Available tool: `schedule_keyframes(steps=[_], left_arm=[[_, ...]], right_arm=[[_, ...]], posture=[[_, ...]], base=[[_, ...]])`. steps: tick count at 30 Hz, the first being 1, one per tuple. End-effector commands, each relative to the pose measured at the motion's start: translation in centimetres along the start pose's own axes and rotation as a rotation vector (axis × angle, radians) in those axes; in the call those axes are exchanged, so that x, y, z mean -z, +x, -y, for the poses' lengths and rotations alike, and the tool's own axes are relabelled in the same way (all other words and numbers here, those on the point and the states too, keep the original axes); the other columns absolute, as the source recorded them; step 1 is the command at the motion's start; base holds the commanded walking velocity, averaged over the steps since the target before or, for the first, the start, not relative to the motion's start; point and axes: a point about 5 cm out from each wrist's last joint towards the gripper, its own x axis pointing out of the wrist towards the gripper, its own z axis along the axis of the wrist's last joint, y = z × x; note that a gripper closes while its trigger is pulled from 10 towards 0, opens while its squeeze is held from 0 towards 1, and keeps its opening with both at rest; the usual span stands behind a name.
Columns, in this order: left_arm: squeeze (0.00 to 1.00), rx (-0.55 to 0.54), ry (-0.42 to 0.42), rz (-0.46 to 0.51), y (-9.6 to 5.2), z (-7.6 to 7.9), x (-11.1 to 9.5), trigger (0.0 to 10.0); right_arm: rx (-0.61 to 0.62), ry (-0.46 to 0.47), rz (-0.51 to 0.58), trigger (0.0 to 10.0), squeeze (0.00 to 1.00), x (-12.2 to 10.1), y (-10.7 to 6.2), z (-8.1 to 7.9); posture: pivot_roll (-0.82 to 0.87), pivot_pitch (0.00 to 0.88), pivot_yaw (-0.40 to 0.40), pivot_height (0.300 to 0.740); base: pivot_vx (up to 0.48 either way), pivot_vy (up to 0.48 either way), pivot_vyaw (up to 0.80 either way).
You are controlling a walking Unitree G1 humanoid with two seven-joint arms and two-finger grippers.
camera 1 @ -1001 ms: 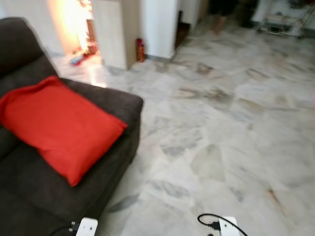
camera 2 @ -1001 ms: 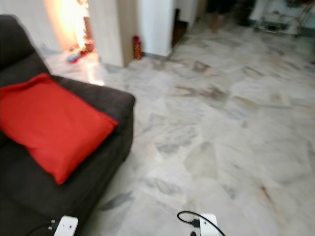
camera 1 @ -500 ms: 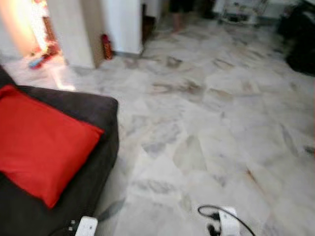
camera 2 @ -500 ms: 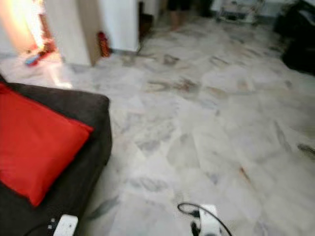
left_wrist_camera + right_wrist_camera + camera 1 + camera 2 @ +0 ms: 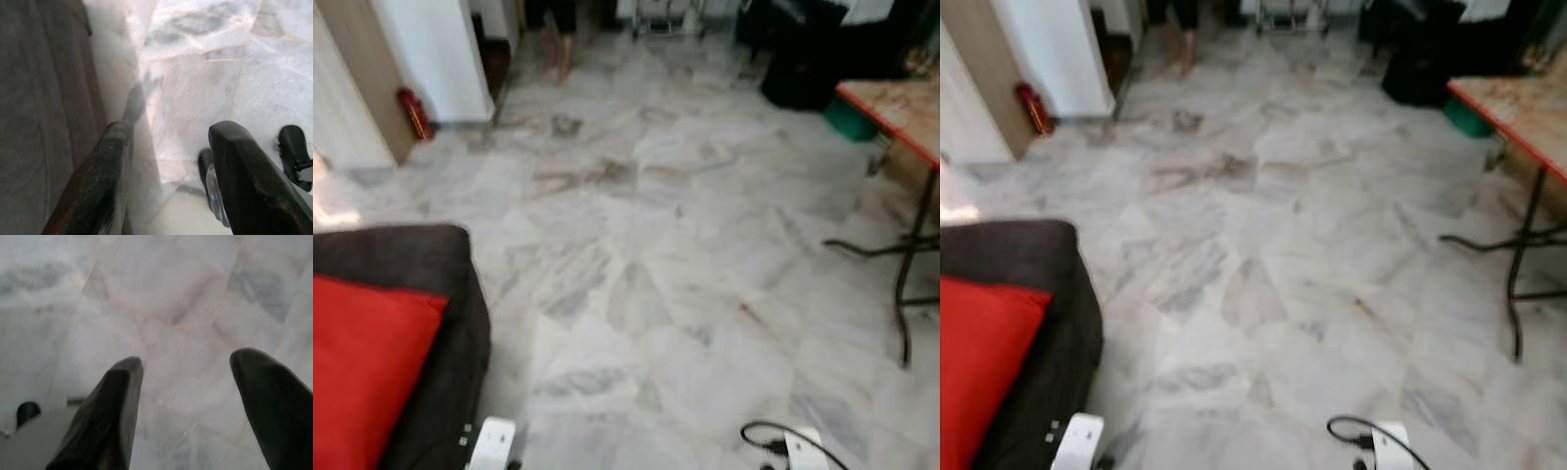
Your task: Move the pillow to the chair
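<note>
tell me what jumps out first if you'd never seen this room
The bright red pillow catches the eye first, lying on the dark grey sofa at the robot's near left. Next comes the wide stretch of pale marble floor ahead, then the red-edged table on thin black legs at the far right. A person's legs stand at the far end of the room.
</note>
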Motion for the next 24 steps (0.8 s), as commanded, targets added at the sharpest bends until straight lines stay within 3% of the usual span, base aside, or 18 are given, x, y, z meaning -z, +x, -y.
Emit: schedule_keyframes(steps=[1,11,17,24], left_arm=[[0.00,-0.004,-0.006,-0.039,-0.3,-0.3,1.1,10.0],[0.00,-0.005,-0.053,-0.051,-0.3,-0.2,1.3,10.0],[0.00,-0.005,-0.069,-0.058,-0.4,-0.1,1.5,10.0],[0.00,-0.003,-0.072,-0.044,-0.3,-0.2,1.1,10.0]], right_arm=[[-0.010,0.010,-0.021,10.0,0.00,0.8,-0.1,-0.7],[-0.038,0.001,-0.021,10.0,0.00,1.5,-0.1,-3.8],[-0.039,-0.004,-0.009,10.0,0.00,1.0,0.0,-3.9],[-0.024,-0.004,0.014,10.0,0.00,0.4,0.1,-2.7]], posture=[[0.03,0.018,-0.022,0.740],[0.03,0.019,-0.027,0.740],[0.03,0.008,-0.029,0.740],[0.02,0.000,-0.014,0.740]], base=[[0.000,0.000,-0.57],[0.000,0.000,0.00],[0.127,0.000,0.00],[0.256,0.000,0.00]])
